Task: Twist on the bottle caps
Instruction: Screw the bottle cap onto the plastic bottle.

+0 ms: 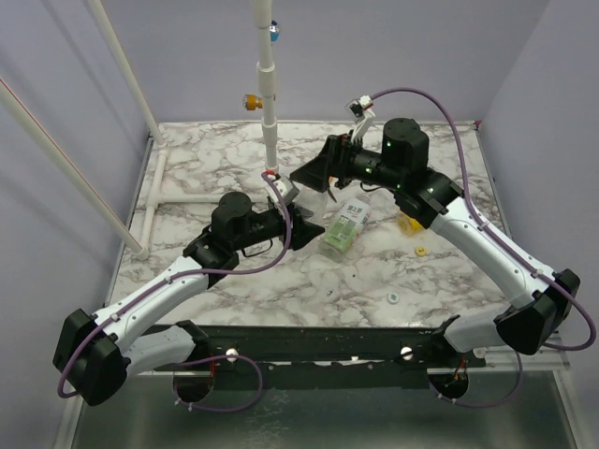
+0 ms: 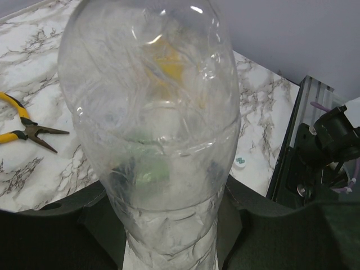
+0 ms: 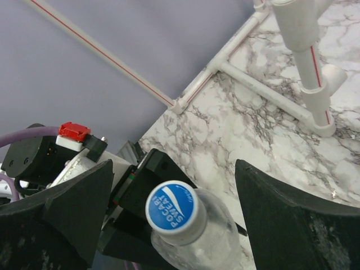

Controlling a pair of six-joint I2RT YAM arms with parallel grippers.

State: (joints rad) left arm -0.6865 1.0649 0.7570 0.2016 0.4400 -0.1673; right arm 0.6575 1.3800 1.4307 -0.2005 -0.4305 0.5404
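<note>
My left gripper [image 1: 305, 226] is shut on the clear bottle [image 1: 344, 227] without a label and holds it tilted; in the left wrist view the bottle [image 2: 152, 112] fills the frame between the jaws of that gripper [image 2: 169, 230]. A blue cap [image 3: 170, 207] sits on the bottle's neck [image 3: 197, 242]. My right gripper [image 3: 174, 169] is open, one finger on each side of the cap and apart from it; it also shows in the top view [image 1: 321, 171]. A yellow cap [image 1: 421, 251] and a whitish cap [image 1: 394, 298] lie on the table. The yellow bottle [image 1: 408, 224] is mostly hidden behind the right arm.
A white pipe frame [image 1: 270, 94] stands at the back of the marble table [image 1: 234, 150], with its post and foot pipes in the right wrist view [image 3: 306, 50]. Yellow-handled pliers [image 2: 25, 126] lie on the table. The whitish cap [image 2: 241, 162] lies near the front rail.
</note>
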